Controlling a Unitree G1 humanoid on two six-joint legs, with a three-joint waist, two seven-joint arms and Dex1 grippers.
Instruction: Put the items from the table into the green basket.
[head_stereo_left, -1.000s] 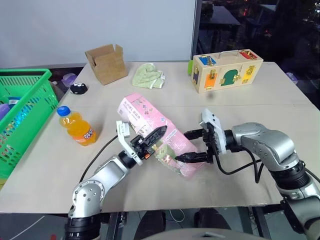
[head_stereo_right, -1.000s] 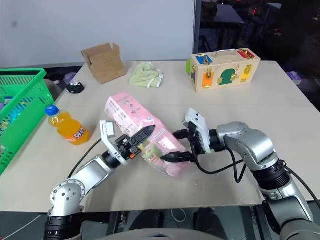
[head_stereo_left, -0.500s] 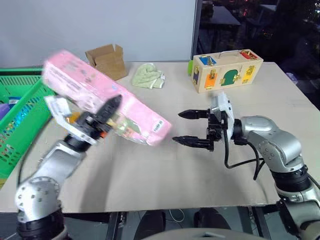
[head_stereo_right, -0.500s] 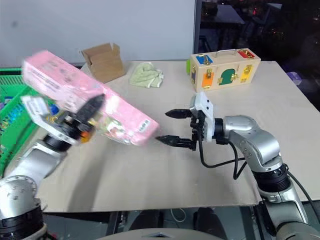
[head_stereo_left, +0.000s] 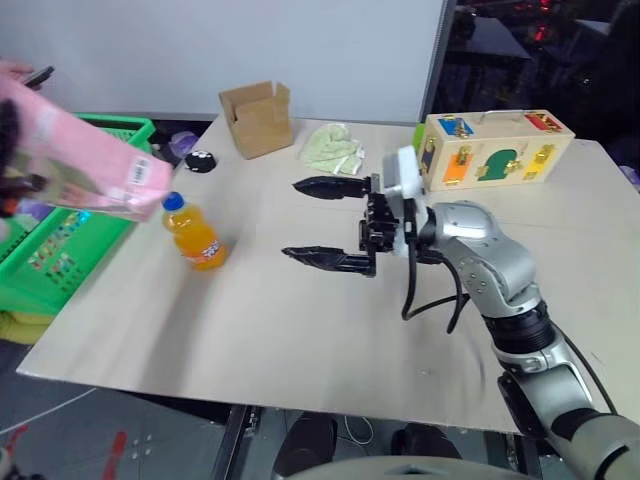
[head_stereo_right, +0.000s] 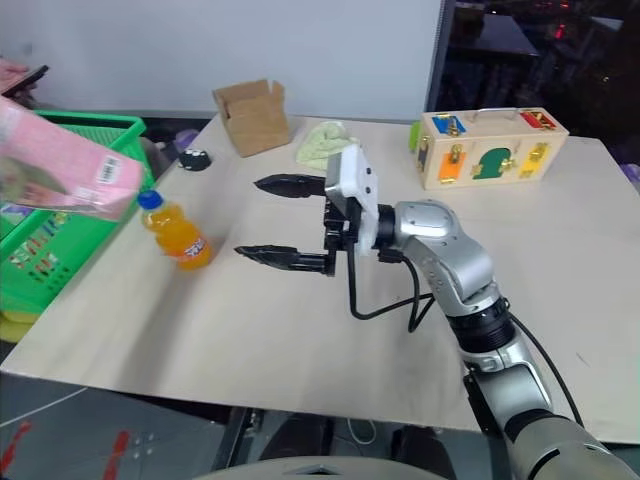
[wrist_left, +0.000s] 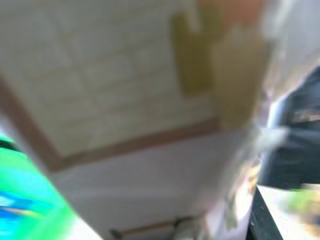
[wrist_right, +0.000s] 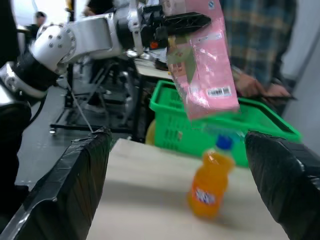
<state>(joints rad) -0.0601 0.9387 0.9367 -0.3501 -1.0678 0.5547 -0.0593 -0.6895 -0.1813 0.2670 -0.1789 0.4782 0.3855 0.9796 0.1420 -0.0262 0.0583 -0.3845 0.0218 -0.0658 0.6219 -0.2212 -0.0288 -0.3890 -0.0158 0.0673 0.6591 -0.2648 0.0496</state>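
My left gripper (wrist_right: 199, 20) is shut on the long pink carton (head_stereo_left: 92, 172) and holds it in the air, tilted, over the rim of the green basket (head_stereo_left: 62, 262) at the table's left edge. The carton's barcode end points toward the table. The small orange-drink bottle (head_stereo_left: 196, 235) with a blue cap stands upright on the beige table (head_stereo_left: 300, 330), just right of the basket. My right gripper (head_stereo_left: 306, 223) hovers over the table's middle, pointing left toward the bottle, wide open with nothing between its black fingers (head_stereo_left: 322, 260).
At the back of the table stand a brown cardboard box (head_stereo_left: 258, 118), a crumpled green cloth (head_stereo_left: 333, 148) and a wooden latch box (head_stereo_left: 497, 148). A small black object (head_stereo_left: 201, 160) lies near the basket. A person (wrist_right: 256, 40) in a checked shirt stands behind the basket.
My left gripper has lifted the pink carton off the table and swung it up and left, over the basket. The right gripper let go, rose and stays open. The head views have swung left.
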